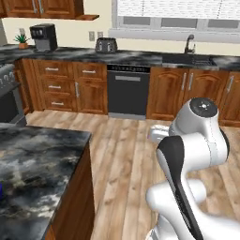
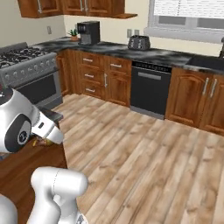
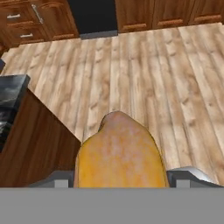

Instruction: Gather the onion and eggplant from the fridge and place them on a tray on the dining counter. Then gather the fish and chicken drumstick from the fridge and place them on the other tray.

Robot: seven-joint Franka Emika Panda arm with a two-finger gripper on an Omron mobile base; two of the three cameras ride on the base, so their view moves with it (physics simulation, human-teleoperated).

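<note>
Gripper (image 3: pixel 119 181) clamps chicken drumstick (image 3: pixel 119 151) — over wood floor (image 3: pixel 166 65).

Base views forward; hand view floorward

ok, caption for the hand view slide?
Chicken drumstick held in the tool above the wood floor, beside the dark counter's corner.

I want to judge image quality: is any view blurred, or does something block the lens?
Hand view: a soft-edged, yellow-orange item, probably the chicken drumstick, sits between the gripper tips and hides the lower centre. Left base view: the dark counter shows pale marbling, not glare. Right base view: evenly lit, slightly soft.
</note>
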